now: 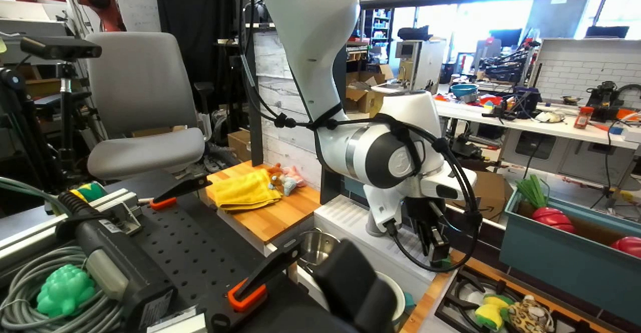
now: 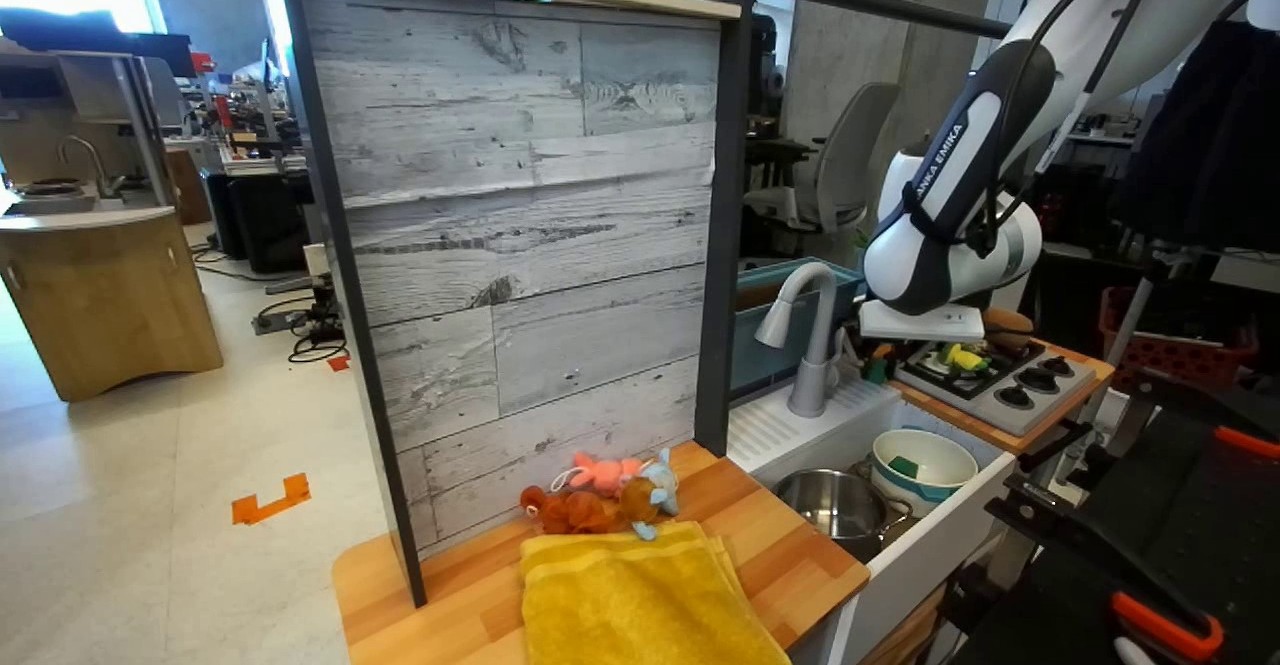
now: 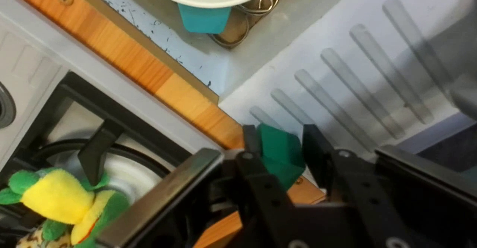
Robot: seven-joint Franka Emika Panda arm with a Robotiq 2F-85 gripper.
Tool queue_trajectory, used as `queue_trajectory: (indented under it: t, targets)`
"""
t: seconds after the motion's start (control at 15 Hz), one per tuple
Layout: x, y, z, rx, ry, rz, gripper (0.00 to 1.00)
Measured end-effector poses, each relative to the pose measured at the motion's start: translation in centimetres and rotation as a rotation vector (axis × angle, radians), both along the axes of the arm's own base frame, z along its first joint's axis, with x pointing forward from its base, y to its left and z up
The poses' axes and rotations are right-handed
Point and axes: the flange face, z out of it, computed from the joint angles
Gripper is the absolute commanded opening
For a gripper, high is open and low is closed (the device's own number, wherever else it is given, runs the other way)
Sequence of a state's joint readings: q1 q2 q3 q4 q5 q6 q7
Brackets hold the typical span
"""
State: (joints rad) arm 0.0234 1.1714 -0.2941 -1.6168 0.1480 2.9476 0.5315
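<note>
Nearest you in the wrist view is the gripper point(image 3: 280, 134), its fingers point(image 3: 313, 143) standing narrow around a green block point(image 3: 281, 147) — whether both actually press on it, you can't tell. The block looks faceted, so a finger meeting a sloped face could twist it or squirt it out. Uneven contact is another risk: one finger bearing first could shove the block over the drainboard point(image 3: 335, 95) or against the wood strip point(image 3: 182, 99). Mind the cable point(image 1: 472, 219) as well — it loops low by the gripper in an exterior view, and a wide wrist turn might catch it.

As for where the block lies: right between your fingertips, close against the finger at the view's left, by the corner where wood strip meets drainboard. The stove point(image 3: 33, 61), bearing a yellow-green toy point(image 3: 59, 197), runs alongside that strip.
</note>
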Motion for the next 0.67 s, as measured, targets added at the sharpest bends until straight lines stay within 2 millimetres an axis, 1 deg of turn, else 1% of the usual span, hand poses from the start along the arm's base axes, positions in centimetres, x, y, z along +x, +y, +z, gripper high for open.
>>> queue_trajectory:
  t: [0.13, 0.2, 0.27, 0.33, 0.47, 0.53, 0.67]
  targets:
    - [0.0, 0.0, 0.0, -0.001, 0.001, 0.003, 0.13]
    - [0.0, 0.0, 0.0, -0.001, 0.001, 0.005, 0.1]
    - [0.0, 0.0, 0.0, 0.0, 0.004, 0.009, 0.1]
    - [-0.1, 0.3, 0.1, 0.005, 0.011, 0.016, 0.1]
    - [-0.4, 1.4, 0.3, 0.026, 0.023, 0.043, 0.1]
    - [-0.6, 2.1, 0.6, 0.038, 0.029, 0.061, 0.1]
    - [-1.0, 2.5, 2.3, 0.048, 0.045, 0.095, 0.1]
